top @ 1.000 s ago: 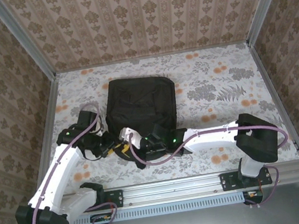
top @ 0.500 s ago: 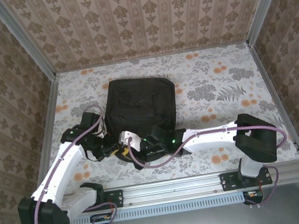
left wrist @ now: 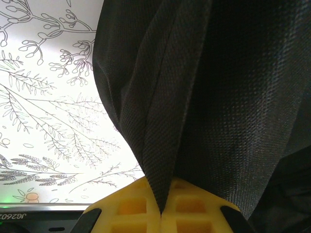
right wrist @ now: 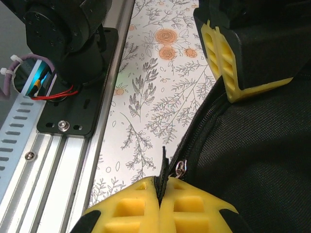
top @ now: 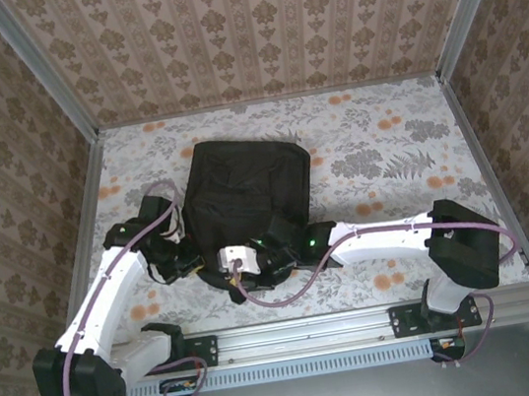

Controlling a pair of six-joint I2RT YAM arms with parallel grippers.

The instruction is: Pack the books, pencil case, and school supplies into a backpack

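Backpack: black, lying flat mid-bench, its near edge at both arms. Left fingers closed, pinching a fold of its fabric at the near-left corner. Right fingers closed on a thin black strip of it, just beside the zip pull.

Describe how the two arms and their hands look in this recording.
The left arm and right arm share one build: white tubular links, black joint housings, a purple cable looped alongside each, and small green lights near the wrists. The left hand and right hand have black bodies and yellow fingers moulded with square waffle recesses.
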